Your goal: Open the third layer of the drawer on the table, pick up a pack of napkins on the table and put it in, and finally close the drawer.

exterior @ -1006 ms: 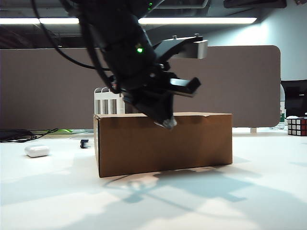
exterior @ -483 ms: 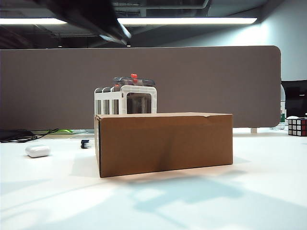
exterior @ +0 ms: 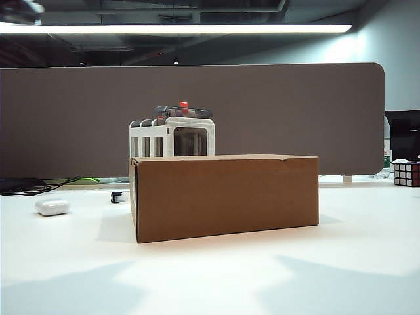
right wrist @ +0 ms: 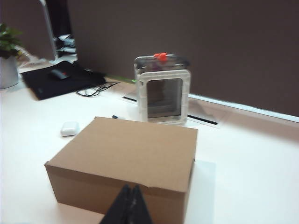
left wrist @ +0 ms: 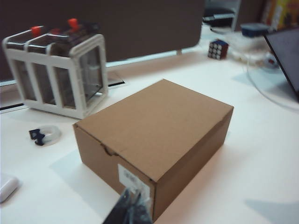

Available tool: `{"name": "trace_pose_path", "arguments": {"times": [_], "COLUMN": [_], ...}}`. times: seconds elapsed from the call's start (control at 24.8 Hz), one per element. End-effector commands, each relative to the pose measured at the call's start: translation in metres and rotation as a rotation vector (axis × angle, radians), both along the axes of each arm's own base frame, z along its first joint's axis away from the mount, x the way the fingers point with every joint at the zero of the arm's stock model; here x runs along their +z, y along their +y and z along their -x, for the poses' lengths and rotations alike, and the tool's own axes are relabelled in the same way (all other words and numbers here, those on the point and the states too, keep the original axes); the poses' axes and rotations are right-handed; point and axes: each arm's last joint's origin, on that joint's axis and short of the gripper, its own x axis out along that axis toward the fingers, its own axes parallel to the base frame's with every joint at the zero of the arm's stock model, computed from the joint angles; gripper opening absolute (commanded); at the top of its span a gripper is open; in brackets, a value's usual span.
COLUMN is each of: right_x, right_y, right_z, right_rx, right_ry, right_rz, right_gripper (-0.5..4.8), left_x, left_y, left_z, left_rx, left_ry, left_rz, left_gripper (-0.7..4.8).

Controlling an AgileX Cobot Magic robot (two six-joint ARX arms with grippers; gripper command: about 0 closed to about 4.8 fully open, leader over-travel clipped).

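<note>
Our left gripper (left wrist: pixel 132 208) and right gripper (right wrist: pixel 127 206) are both pinched shut on nothing, each up in the air near the brown box (exterior: pixel 226 195). Behind the box on the table (exterior: pixel 210 275) lies the drawer (left wrist: pixel 58 72), tipped so its red knobs (left wrist: pixel 73 23) point up; it looks light and stiff, so we should pinch a knob gently. We cannot find the pack of napkins, and cannot tell which layer is third.
</note>
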Motion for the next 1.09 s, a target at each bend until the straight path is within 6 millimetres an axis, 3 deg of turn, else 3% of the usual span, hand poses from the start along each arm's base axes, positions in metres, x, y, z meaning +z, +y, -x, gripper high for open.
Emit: {"name": "trace_pose_path", "arguments": {"times": [0.04, 0.24, 0.44, 0.68, 1.09], "right_x": [-0.017, -0.041, -0.05, -0.056, -0.095], "right_y": [-0.003, -0.005, -0.005, -0.005, -0.001], "right_z": [0.009, 0.015, 0.013, 0.009, -0.007], "right_rx": [-0.025, -0.033, -0.06, -0.107, -0.109], "right_ry": [-0.035, 0.03, 0.083, 0.067, -0.007], "right_rz": [-0.016, 0.0, 0.015, 0.012, -0.018], "right_gripper": [-0.06, -0.05, -0.06, -0.06, -0.06], "left_x": [-0.01, -0.027, -0.044, -0.058, -0.074], "left_y": [0.007, 0.011, 0.011, 0.009, 0.005], "left_z": [0.006, 0.009, 0.01, 0.008, 0.005], "left_rx": [0.013, 0.005, -0.003, -0.002, 0.012], "left_ry": [-0.024, -0.019, -0.023, -0.033, -0.114], "left_rz": [0.063, 0.058, 0.056, 0.064, 0.015], "left_gripper": [-0.06, -0.06, -0.06, -0.06, -0.06]}}
